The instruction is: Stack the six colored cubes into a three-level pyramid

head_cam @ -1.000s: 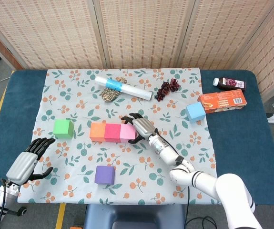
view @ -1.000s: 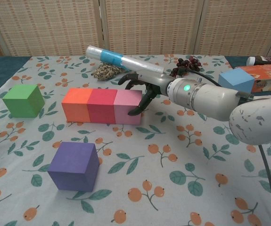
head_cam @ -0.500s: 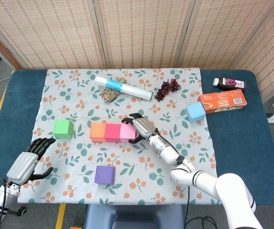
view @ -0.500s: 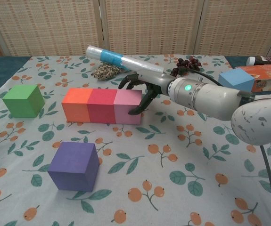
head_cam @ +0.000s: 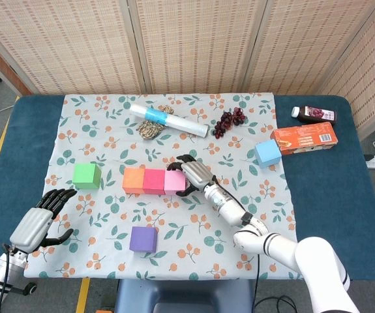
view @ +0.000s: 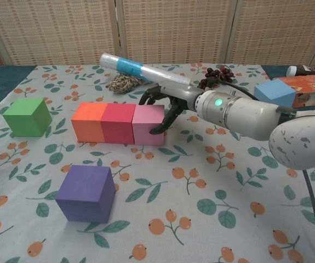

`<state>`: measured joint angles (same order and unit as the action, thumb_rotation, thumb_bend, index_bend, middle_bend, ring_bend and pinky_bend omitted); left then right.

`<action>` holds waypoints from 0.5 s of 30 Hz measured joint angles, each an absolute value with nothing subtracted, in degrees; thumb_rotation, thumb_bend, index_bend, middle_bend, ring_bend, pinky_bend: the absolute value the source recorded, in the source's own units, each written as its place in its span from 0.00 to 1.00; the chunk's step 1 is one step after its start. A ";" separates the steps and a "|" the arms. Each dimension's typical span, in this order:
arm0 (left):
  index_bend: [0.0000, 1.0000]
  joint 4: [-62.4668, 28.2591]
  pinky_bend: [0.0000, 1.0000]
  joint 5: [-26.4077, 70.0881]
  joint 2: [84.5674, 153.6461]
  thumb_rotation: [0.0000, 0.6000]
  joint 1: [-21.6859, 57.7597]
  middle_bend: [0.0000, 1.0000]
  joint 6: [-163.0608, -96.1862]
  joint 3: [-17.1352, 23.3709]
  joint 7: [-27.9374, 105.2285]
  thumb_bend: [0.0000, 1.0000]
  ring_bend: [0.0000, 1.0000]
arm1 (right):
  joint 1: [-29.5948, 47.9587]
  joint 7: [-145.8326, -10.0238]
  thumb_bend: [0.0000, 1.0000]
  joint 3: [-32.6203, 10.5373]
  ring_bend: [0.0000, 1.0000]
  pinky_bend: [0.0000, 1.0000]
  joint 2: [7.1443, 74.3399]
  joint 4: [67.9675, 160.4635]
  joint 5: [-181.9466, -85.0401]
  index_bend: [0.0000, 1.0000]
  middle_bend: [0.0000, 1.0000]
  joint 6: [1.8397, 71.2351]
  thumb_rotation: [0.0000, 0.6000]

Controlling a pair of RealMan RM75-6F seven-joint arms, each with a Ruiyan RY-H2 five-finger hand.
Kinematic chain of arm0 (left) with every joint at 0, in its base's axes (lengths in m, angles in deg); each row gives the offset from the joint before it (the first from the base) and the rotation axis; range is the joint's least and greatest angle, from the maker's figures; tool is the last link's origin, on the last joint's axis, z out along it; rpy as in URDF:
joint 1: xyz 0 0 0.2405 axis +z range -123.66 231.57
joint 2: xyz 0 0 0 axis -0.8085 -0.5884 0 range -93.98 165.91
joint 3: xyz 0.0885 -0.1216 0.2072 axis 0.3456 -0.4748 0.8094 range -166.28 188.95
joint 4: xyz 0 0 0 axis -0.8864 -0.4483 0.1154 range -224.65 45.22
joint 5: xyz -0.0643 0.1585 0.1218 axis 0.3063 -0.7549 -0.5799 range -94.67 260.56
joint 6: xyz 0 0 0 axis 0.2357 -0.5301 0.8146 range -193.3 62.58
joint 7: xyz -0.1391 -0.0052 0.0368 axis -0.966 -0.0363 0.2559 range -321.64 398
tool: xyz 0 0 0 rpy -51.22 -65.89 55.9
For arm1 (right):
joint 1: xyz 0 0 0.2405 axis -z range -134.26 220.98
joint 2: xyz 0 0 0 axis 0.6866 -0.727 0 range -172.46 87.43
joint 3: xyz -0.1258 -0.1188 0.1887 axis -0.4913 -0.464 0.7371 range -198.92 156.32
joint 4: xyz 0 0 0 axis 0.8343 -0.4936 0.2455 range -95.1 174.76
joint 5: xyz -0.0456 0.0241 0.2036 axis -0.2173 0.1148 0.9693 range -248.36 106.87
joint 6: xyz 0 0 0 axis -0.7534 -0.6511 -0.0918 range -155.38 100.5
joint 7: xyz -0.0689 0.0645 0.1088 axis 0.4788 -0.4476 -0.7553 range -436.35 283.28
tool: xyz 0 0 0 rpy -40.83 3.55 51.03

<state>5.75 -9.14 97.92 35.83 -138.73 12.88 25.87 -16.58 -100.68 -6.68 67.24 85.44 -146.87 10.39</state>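
Observation:
Orange [head_cam: 133,180], red [head_cam: 153,180] and pink [head_cam: 173,180] cubes lie side by side in one row at the middle of the cloth. My right hand [head_cam: 197,175] holds the pink cube [view: 146,123] at its right end, fingers over the back edge and thumb on the front right face. The green cube [head_cam: 86,175] stands alone to the left of the row. Near the front edge sits the purple cube [head_cam: 143,238]. The blue cube [head_cam: 267,153] is far right, beside the orange box. My left hand [head_cam: 37,222] hovers open at the front left corner, holding nothing.
At the back lie a wrapped roll [head_cam: 169,120], a bundle of twine and dark grapes [head_cam: 229,121]. An orange box [head_cam: 304,138] and a juice bottle [head_cam: 314,114] lie at the right on the blue table. Bare floral cloth [head_cam: 194,222] shows in front of the row.
Almost nothing differs: my right hand stays at the pink cube's right end with only a slight shift. The cubes and my left hand keep their places.

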 measured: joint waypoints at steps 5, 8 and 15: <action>0.00 5.71 0.04 -9.16 97.90 1.00 35.69 0.05 -138.51 12.89 25.90 0.33 0.00 | -16.79 -101.10 0.10 -6.60 0.08 0.00 67.63 85.03 -146.97 0.38 0.31 10.45 1.00; 0.00 5.67 0.04 -9.12 97.89 1.00 35.70 0.05 -138.53 12.88 25.86 0.33 0.00 | -16.95 -101.37 0.10 -6.52 0.08 0.00 67.99 84.55 -147.03 0.38 0.31 10.53 1.00; 0.00 5.57 0.04 -9.18 97.94 1.00 35.75 0.05 -138.55 13.00 25.78 0.33 0.00 | -17.08 -101.62 0.11 -6.57 0.08 0.00 68.38 83.71 -147.14 0.37 0.31 10.63 1.00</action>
<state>5.57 -9.18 97.94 35.75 -138.55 13.00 25.78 -17.08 -101.62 -6.57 68.38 83.71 -147.14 10.63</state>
